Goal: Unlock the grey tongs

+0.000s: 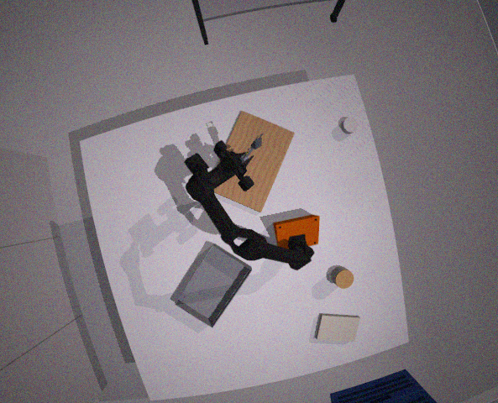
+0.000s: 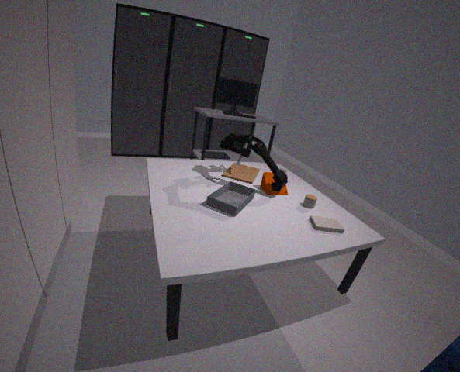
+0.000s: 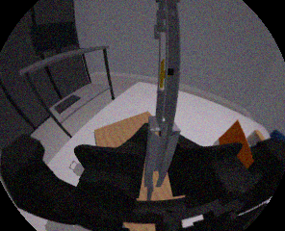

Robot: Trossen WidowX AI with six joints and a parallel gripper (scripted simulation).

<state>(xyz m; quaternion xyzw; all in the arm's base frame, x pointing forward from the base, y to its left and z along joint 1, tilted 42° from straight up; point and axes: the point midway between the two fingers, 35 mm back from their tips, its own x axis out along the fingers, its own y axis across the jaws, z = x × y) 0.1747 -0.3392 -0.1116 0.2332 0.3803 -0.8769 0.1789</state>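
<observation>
It looks like an office or computer room: tall dark cabinets [image 2: 141, 87] with green lights stand behind a desk [image 2: 237, 117] bearing a monitor [image 2: 236, 91].

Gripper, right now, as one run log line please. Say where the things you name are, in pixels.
gripper [image 1: 245, 159] [image 3: 153, 126]: shut on tongs [image 1: 255, 143] [image 3: 170, 87] | tongs: above wooden board [image 1: 272, 151] [image 2: 243, 173] [image 3: 118, 130] | roasting tin [image 1: 232, 297] [image 2: 221, 208]: without tongs

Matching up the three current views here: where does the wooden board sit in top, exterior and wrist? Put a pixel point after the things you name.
Top: the board [image 1: 268, 173] [image 2: 242, 173] [image 3: 115, 134] is just above centre, partly under the arm.
Exterior: right of centre, near the table's far edge, beyond the tin [image 1: 231, 299] [image 2: 222, 208].
Wrist: left of centre and down to the bottom middle, partly hidden by the tool.
Shared landmark: the orange block [image 1: 298, 227] [image 2: 267, 184] [image 3: 236, 144].
</observation>
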